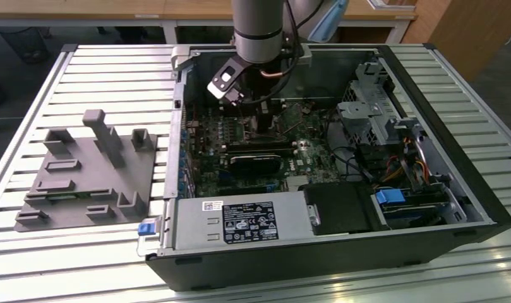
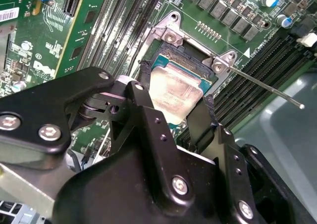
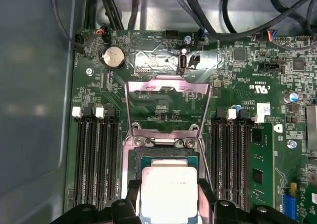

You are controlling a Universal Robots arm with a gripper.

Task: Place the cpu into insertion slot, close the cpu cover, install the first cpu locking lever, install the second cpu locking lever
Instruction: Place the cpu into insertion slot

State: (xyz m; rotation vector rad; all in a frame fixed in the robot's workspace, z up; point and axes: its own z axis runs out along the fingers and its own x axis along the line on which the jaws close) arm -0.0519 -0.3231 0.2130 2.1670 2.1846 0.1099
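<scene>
gripper [image 2: 176, 94] down inside open computer case [image 1: 479, 208], over socket on motherboard [image 3: 247, 85]. fingers [image 2: 143, 83] narrow, pressed on two opposite edges of cpu [image 3: 169, 192]. cpu level at socket opening, cannot tell if seated. cpu cover [image 3: 168, 87] swung up, standing open beyond socket. thin locking lever [image 2: 262, 87] unlatched, sticking out sideways.

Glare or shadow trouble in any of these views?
Exterior view: table slats glare white along the near edge, while the computer case interior is dim. First wrist view: cpu top washed pale by reflection, open cover has a pinkish sheen. Second wrist view: patchy shine on the cpu.
</scene>
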